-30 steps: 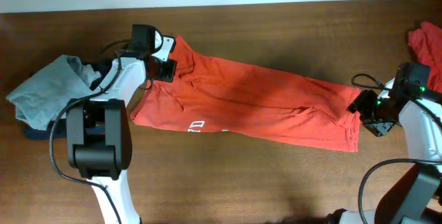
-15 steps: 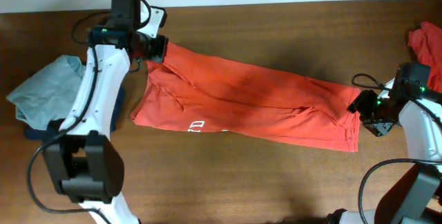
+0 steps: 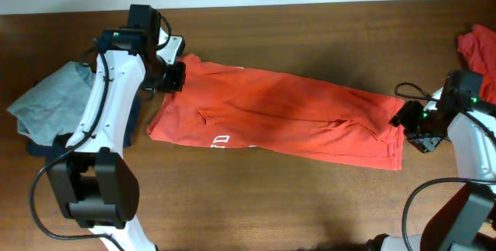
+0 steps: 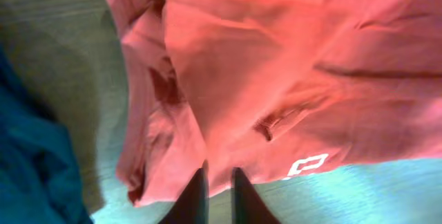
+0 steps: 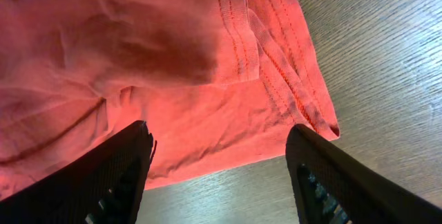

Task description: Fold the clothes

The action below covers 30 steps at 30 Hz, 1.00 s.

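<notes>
An orange-red shirt (image 3: 279,119) lies stretched out flat across the table, with a bit of white print (image 3: 221,139) at its front left edge. My left gripper (image 3: 175,77) hovers at the shirt's far left corner. In the left wrist view its fingers (image 4: 218,186) are almost together, and only shirt (image 4: 276,65) and table show in the narrow gap. My right gripper (image 3: 411,131) is at the shirt's right end. In the right wrist view it is wide open (image 5: 219,175) over the hem (image 5: 276,79), holding nothing.
A pale grey-blue garment (image 3: 46,104) lies crumpled at the far left on top of a navy one (image 3: 40,150), which shows as blue cloth in the left wrist view (image 4: 31,162). Another red garment (image 3: 477,48) lies at the far right edge.
My left gripper lifted the shirt's far left corner up and left, and is still raised. The corner now lies flatter on the table. The right arm has not moved.
</notes>
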Tool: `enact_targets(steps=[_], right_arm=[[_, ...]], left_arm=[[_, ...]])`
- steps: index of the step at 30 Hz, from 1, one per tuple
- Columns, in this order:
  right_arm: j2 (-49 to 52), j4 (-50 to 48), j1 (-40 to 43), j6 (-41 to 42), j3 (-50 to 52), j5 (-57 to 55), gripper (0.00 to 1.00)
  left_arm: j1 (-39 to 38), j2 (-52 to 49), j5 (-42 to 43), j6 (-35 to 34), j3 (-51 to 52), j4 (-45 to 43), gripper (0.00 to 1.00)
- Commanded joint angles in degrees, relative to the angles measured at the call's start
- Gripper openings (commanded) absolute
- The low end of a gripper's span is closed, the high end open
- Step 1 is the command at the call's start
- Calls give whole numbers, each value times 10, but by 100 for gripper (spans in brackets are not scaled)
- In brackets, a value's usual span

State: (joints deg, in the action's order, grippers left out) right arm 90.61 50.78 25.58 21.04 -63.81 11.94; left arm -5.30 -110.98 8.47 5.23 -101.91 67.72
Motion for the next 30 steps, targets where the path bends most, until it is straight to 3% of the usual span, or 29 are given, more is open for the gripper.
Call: enact_targets(steps=[1, 5, 7, 8, 9, 12, 14, 17, 30], right_arm=[[0, 0, 3, 2, 2, 5, 65], [0, 0, 3, 2, 2, 5, 69], [0, 0, 3, 2, 2, 5, 80], [0, 0, 3, 2, 2, 5, 94], [0, 0, 3, 2, 2, 5, 99], [0, 0, 3, 2, 2, 3, 99], [0, 0, 3, 2, 2, 3, 99], [0, 0, 3, 2, 2, 3, 99], [0, -1, 3, 2, 2, 3, 98]], left_arm=[[2, 9, -25, -9, -5, 12, 31], [2, 9, -25, -9, -5, 13, 35], [2, 9, -25, -9, -5, 13, 35], [2, 9, -24, -9, -5, 12, 35], [2, 9, -23, -9, -5, 9, 37], [2, 9, -23, -9, -5, 0, 69], [2, 9, -23, -9, -5, -5, 72], [2, 9, -23, -9, -5, -26, 99], [2, 9, -23, -9, -5, -60, 99]])
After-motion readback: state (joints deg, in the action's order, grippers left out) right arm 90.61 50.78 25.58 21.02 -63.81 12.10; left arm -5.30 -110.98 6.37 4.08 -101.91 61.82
